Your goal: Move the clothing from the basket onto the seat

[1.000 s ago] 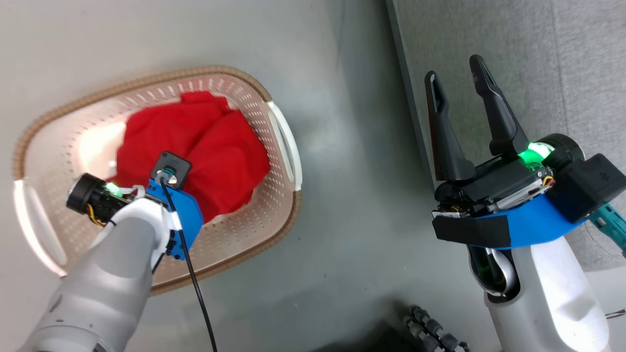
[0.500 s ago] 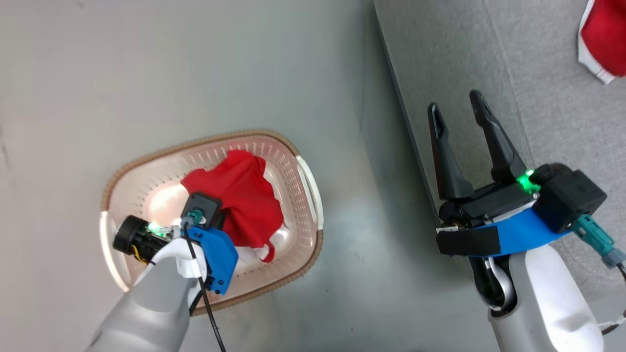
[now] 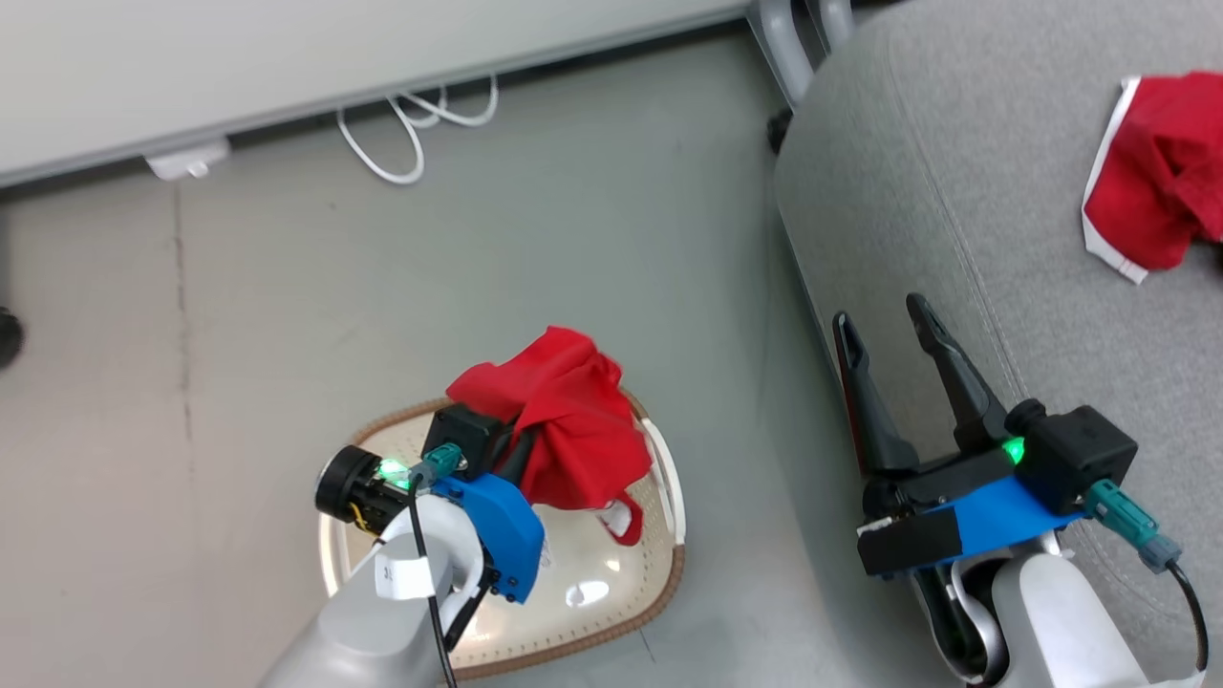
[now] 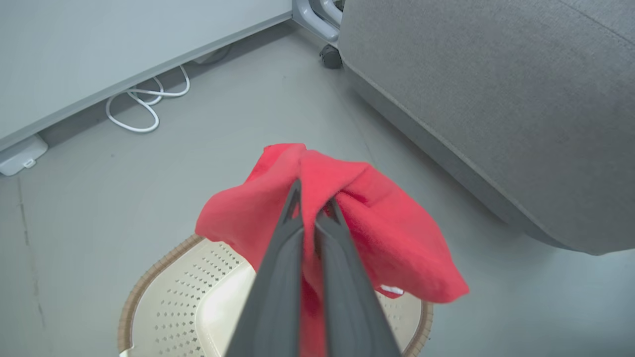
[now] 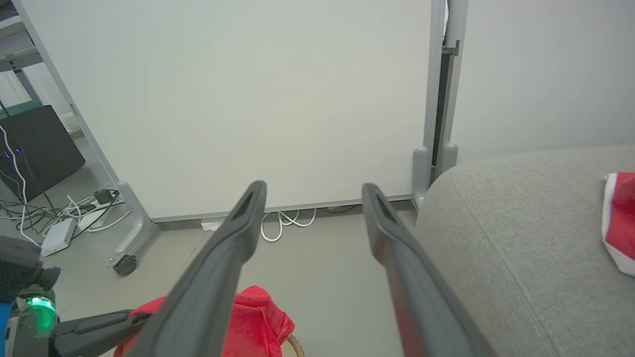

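My left gripper (image 4: 313, 196) is shut on a red piece of clothing (image 4: 387, 233), which hangs bunched from its fingers above the cream basket (image 4: 188, 277). The head view shows the same clothing (image 3: 564, 430) lifted over the basket (image 3: 573, 592), whose floor looks bare. To the right, the grey seat (image 3: 1003, 191) has another red garment with white trim (image 3: 1156, 172) lying on it. My right gripper (image 3: 879, 313) is open and holds nothing, hovering by the seat's left edge. Its wrist view shows the open gripper (image 5: 312, 188), the seat (image 5: 521, 223) and the held clothing (image 5: 253, 317) below.
A white wall panel (image 5: 248, 99) stands behind, with looped white cables (image 3: 401, 143) on the floor at its foot. A caster wheel (image 3: 779, 134) sits by the seat's far corner. A dark box (image 5: 39, 148) and more cables lie at the far left.
The left gripper has lifted the red clothing up out of the basket. The head camera has shifted, bringing the wall and the garment on the seat into view. The right gripper stays open.
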`<state>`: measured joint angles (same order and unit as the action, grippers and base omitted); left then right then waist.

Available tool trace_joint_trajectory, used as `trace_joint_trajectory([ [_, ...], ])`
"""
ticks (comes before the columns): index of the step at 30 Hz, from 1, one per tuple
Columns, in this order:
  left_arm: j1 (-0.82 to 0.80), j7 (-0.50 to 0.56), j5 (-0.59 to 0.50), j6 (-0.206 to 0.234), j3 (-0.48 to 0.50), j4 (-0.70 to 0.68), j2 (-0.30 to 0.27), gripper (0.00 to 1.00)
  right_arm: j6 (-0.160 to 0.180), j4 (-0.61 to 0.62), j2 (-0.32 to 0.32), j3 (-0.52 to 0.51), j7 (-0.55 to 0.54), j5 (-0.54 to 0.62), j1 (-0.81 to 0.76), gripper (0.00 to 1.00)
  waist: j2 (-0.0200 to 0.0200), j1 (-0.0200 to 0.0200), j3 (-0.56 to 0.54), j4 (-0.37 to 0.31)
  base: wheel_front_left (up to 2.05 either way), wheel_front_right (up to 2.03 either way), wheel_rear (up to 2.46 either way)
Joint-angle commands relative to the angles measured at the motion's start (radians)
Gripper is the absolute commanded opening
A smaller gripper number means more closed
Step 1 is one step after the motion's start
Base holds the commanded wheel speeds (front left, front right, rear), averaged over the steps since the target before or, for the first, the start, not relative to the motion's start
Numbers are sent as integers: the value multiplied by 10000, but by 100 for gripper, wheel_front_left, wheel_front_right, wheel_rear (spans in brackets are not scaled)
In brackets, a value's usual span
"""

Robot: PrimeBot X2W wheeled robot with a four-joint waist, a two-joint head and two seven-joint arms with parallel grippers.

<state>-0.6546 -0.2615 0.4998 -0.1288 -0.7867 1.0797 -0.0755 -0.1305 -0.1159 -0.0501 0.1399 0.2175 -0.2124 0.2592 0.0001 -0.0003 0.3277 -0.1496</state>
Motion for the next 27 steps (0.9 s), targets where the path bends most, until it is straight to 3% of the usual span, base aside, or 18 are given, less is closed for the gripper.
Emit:
trace_joint_trajectory([
  [1, 211, -45, -66, -23, 83, -259, -26, 0, -5, -16, -5, -8, -57, 52, -206, 100, -1, 3, -587, 346, 0, 0, 0],
  [12, 659, -48, 36, -26, -204, -2173, 82, 0, -5, 1, -5, -341, -432, 32, -1242, 100, -1, 3, -1974, 1039, 0, 0, 0],
  [27, -355, -51, 1078, -25, -1841, -3128, 248, 0, -5, -193, -5, -245, -804, -174, -2183, 100, -1, 3, -3263, 1536, 0, 0, 0],
])
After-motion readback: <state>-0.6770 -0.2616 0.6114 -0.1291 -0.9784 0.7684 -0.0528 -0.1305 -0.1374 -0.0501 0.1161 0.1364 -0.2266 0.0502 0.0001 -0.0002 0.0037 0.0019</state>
